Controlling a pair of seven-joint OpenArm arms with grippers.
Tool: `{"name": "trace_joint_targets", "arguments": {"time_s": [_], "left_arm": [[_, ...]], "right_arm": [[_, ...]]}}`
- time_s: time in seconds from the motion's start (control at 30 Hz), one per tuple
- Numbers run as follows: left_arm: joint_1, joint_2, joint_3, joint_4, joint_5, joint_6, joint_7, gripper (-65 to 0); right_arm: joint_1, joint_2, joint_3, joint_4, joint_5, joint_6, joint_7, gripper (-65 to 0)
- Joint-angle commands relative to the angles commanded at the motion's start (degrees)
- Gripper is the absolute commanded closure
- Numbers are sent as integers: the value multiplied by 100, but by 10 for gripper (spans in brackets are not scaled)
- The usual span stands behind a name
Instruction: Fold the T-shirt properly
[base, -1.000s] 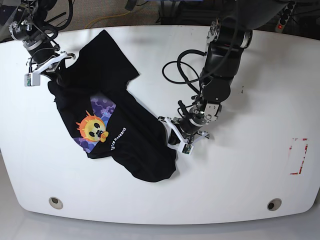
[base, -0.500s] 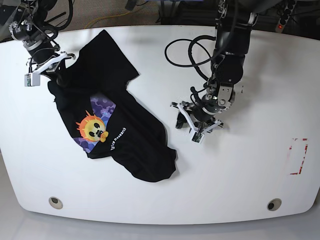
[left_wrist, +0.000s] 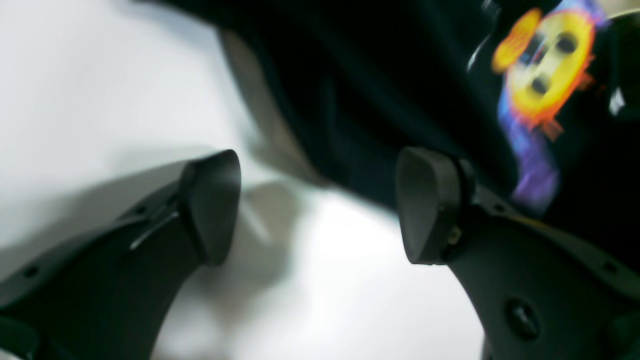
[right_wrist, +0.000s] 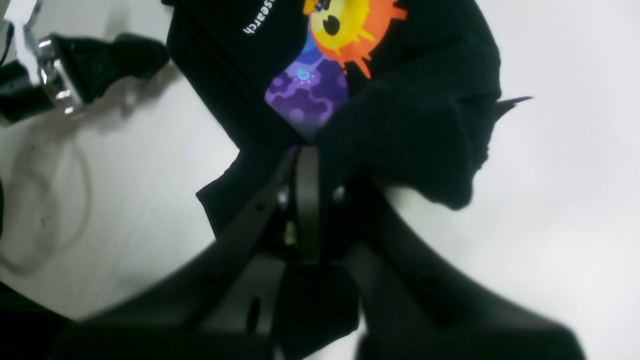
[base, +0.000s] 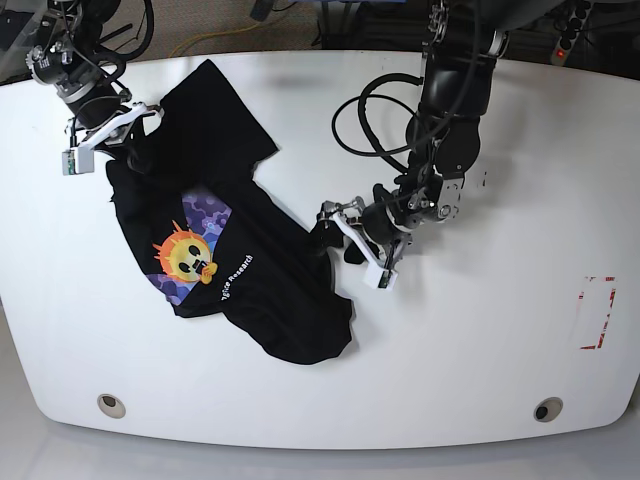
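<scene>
Lying crumpled on white table (base: 520, 330), left half: black T-shirt (base: 250, 270), orange face print up, sleeve bunched. Right gripper (base: 108, 135) clenched on T-shirt's top edge. Left gripper (base: 350, 245) spread, empty, just beside hem. Black cable (base: 365, 130) loops nearby.

One T-shirt (base: 240, 270), black, bearing one printed face. Two arms, each ending in one hand: left hand (base: 352, 248), right hand (base: 108, 140). One white worktop (base: 500, 330), with two round holes near its front edge and one red-marked rectangle at the side.
</scene>
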Motion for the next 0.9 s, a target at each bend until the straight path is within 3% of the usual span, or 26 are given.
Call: {"name": "trace_joint_targets", "arguments": {"time_s": [0.2, 0.27, 0.37, 0.47, 0.5, 0.57, 0.7, 0.9], "left_arm": [[-659, 290, 255, -1363, 176, 18, -545, -450], [-809, 299, 536, -1635, 167, 26, -677, -417], [-941, 307, 844, -1899, 176, 62, -844, -246], [-923, 299, 879, -1714, 176, 431, -932, -32], [-914, 290, 897, -1582, 158, 598, -932, -7], [-668, 273, 932, -1125, 149, 782, -870, -4], [-132, -273, 941, 413, 149, 791, -413, -4], [360, -765, 932, 1960, 149, 791, 35, -1]], "right_arm": [[0, 0, 0, 0, -9, 0, 0, 0], [0, 0, 0, 0, -9, 0, 0, 0], [0, 0, 0, 0, -9, 0, 0, 0], [0, 0, 0, 0, -9, 0, 0, 0], [0, 0, 0, 0, -9, 0, 0, 0], [18, 0, 0, 0, -9, -9, 0, 0], [132, 0, 0, 0, -9, -9, 0, 0], [580, 9, -9, 0, -457, 9, -273, 0]]}}
